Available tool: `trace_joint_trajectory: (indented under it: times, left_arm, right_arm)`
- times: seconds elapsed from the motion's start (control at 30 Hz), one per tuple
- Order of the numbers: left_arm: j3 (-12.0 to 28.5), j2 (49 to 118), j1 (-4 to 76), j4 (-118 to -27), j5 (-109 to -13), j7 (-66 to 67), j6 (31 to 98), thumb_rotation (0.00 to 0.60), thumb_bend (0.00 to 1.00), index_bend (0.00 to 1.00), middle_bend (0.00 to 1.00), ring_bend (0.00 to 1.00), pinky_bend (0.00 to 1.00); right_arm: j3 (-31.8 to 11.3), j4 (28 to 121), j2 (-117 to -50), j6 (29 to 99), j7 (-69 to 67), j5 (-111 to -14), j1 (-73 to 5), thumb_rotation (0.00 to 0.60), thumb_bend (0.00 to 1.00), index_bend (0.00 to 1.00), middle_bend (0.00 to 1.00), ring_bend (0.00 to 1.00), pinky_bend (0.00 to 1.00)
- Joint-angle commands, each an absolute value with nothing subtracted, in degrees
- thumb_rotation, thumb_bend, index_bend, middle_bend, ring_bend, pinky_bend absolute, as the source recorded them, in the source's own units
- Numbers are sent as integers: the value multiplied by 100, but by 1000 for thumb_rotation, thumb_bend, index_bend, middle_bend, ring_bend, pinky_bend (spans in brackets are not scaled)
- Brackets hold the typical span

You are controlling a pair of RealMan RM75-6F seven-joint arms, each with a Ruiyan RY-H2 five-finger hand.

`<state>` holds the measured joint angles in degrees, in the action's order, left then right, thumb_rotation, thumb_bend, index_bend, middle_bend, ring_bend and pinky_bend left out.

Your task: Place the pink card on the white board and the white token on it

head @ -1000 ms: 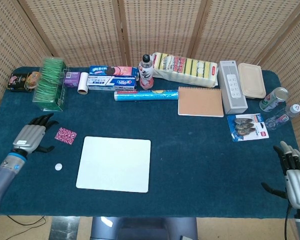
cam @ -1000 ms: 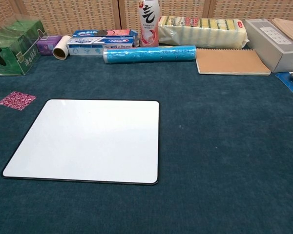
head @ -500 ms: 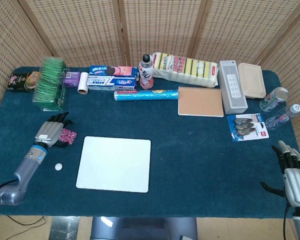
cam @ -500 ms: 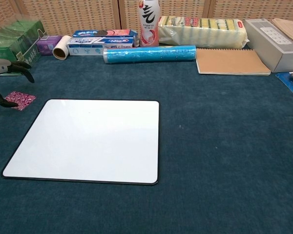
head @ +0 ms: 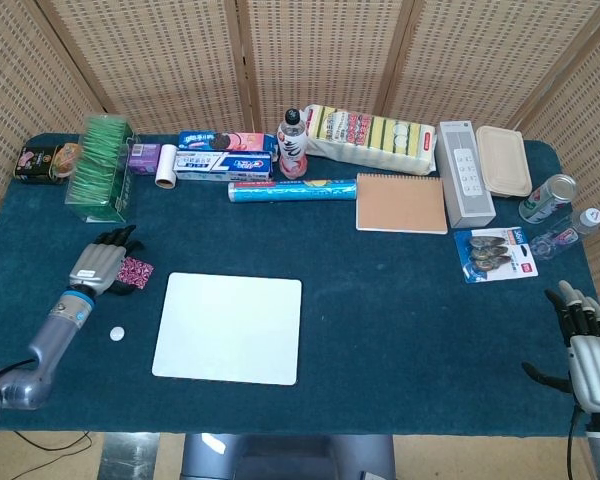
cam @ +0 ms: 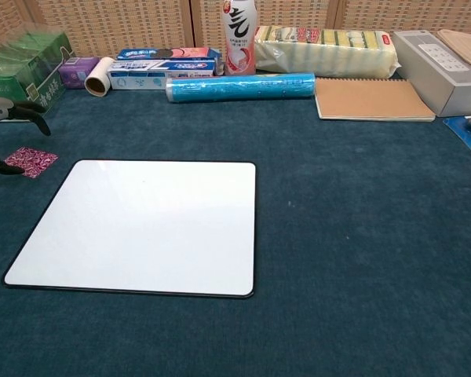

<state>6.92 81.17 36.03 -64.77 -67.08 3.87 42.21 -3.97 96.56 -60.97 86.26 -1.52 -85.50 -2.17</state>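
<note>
The pink patterned card (head: 134, 271) lies flat on the blue cloth, left of the white board (head: 230, 327). My left hand (head: 100, 262) hovers at the card's left edge with fingers spread above it, holding nothing. In the chest view the card (cam: 33, 161) shows beside the board (cam: 141, 228), and the left hand's fingers and part of its silver back reach in at the left border, a dark thumb tip down by the card's left corner. The small white token (head: 116, 334) rests on the cloth near the front, left of the board. My right hand (head: 590, 352) stays at the table's front right with fingers apart.
A green tissue box (head: 102, 165), tape roll (head: 166, 179), toothpaste boxes (head: 223, 160), bottle (head: 293, 145), blue roll (head: 292, 189) and notebook (head: 401, 203) line the back. A clip pack (head: 496, 254), a can and a clear bottle sit at the right.
Over the last second my left hand moved right and away from me to the pink card, and it is still moving. The card, token and right hand stayed put.
</note>
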Motion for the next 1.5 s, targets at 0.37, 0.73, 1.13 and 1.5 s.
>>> trace_joint_trajectory:
  times: [0.37,0.73,1.13,1.5]
  left_arm:
    - [594,8120,3592,-6182,-6759,222,4134,600,210,221,0,0,74]
    - [577,8220,3640,-6149,-6812,124,4090,600,210,221,0,0,75]
    - [583,8103,3779,-6218,-6612,272,3785,600,231,221,0,0,75]
    - [580,8024,3900,-6369,-6258,575,3582,600,241,221,0,0,74]
  right_arm:
    - [-403,9657,-6100,8615,-138,-8521,-218,600,0,18,0,4,0]
    - [-420,9667,-6080,8646,-140,-8501,-204,600,0,19,0,4,0]
    - [-412,9665,-6105,8601,-82,-8495,-225,600,0,19,0,4,0]
    - [-410,9678,-6099,8622,-77,-8507,-216,600,0,19,0,4,0]
